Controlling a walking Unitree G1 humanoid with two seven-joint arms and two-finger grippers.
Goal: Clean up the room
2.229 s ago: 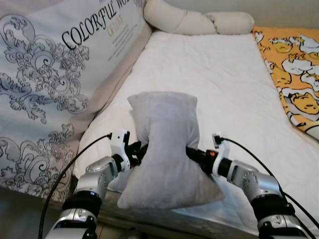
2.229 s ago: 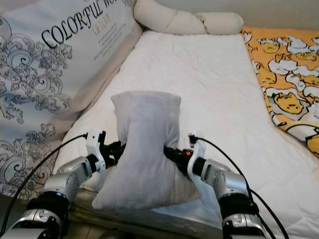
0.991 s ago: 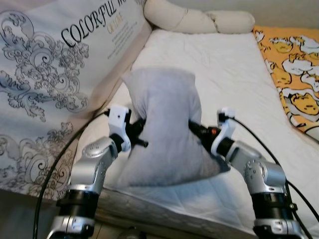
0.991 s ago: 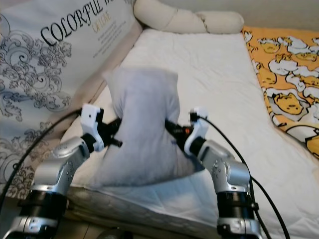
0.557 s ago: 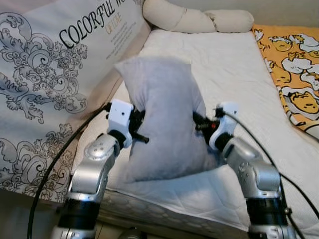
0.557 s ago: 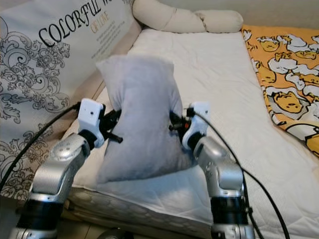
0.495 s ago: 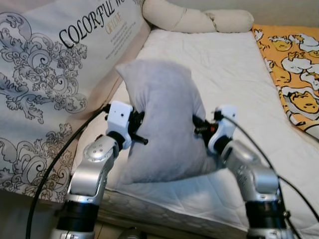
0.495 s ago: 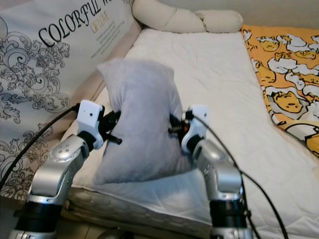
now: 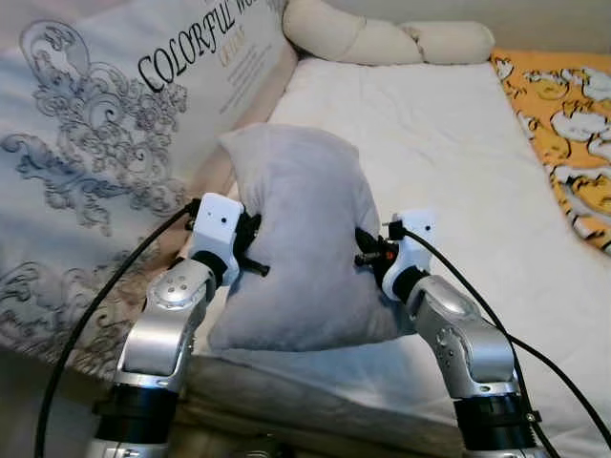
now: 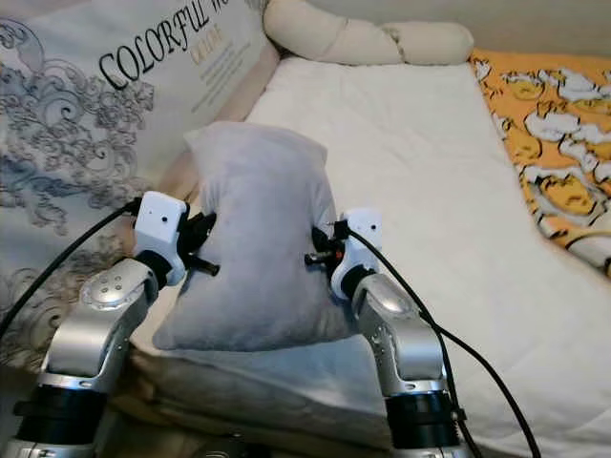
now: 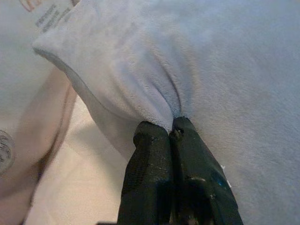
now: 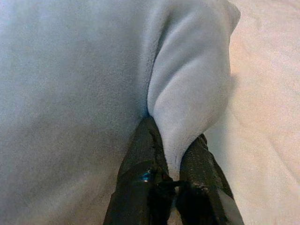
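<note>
A grey plush pillow (image 9: 301,239) is held up over the near end of the white mattress (image 9: 449,162), its lower edge touching the sheet. My left gripper (image 9: 256,250) is shut on the pillow's left side, and the left wrist view shows its fingers (image 11: 161,140) pinching a fold of grey fabric (image 11: 140,70). My right gripper (image 9: 365,253) is shut on the pillow's right side. In the right wrist view a bulge of the pillow (image 12: 192,89) is squeezed between that gripper's fingers (image 12: 150,140).
A large printed cushion (image 9: 105,162) reading "COLORFUL" leans along the left of the bed. A cream bolster pillow (image 9: 382,38) lies at the head of the bed. An orange patterned blanket (image 9: 563,114) covers the right side. The mattress's near edge (image 9: 315,382) runs below the grey pillow.
Both arms have carried the pillow forward and up onto the mattress over two seconds. In the last half second it has sunk slightly and the camera has shifted.
</note>
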